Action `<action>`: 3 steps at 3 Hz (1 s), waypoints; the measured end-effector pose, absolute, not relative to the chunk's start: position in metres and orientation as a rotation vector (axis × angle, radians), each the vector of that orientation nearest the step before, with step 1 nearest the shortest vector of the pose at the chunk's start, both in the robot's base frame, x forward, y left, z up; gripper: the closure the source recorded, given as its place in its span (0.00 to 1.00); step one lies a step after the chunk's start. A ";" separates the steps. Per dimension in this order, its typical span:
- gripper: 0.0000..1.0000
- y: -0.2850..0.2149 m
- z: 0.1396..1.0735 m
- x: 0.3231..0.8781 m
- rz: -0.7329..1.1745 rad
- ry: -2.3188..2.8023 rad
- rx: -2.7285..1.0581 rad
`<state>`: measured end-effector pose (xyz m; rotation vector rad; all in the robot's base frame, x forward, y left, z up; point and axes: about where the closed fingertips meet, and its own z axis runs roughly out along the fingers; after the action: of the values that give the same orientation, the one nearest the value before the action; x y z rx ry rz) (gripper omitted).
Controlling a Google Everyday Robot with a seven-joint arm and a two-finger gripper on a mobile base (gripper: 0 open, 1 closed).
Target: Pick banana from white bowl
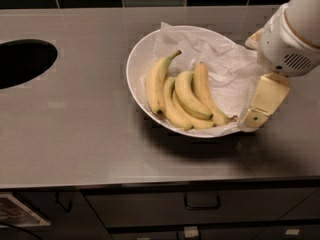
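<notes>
Bananas (187, 96) lie near-to-far in white bowl (136, 64); jaws beside right rim.

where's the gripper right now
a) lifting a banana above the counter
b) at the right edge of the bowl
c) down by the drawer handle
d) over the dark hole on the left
b: the gripper hangs at the right edge of the white bowl, beside the crumpled paper, with all five bananas lying in the bowl.
</notes>
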<state>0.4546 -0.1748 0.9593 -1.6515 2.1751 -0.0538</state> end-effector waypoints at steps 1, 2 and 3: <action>0.00 -0.166 0.957 0.458 -0.065 2.206 -1.639; 0.00 -0.150 0.947 0.465 -0.097 2.248 -1.630; 0.00 -0.139 0.932 0.473 -0.094 2.308 -1.567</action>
<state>0.4726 -0.1395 0.9319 -1.5670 2.3076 -0.0945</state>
